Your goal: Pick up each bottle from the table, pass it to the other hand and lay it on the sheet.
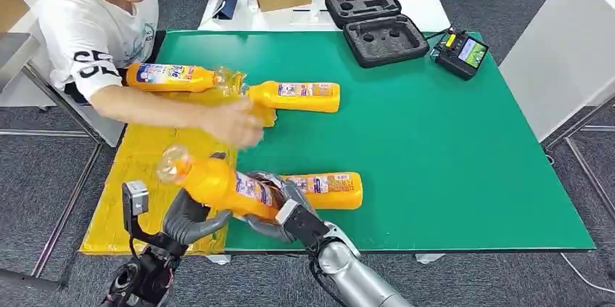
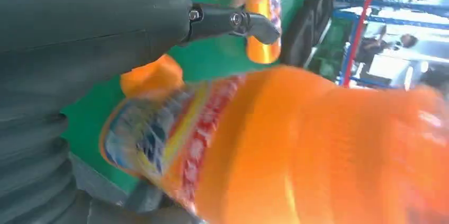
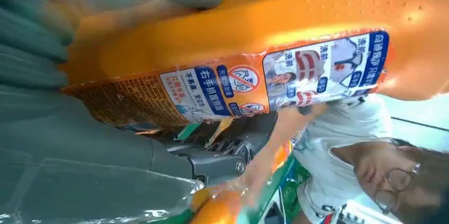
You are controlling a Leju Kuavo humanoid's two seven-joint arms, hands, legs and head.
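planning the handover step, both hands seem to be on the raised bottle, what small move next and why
Probably let the left hand close on it. The raised bottle still rests in the right hand beside the yellow sheet. A person's hand is over the sheet, so wait before laying it.

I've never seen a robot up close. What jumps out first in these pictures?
The orange bottle held up near the table's front edge, with the left hand and right hand both on it. Behind it, a person's blurred hand reaches over the yellow sheet, near two more bottles. Another bottle lies on the green mat.
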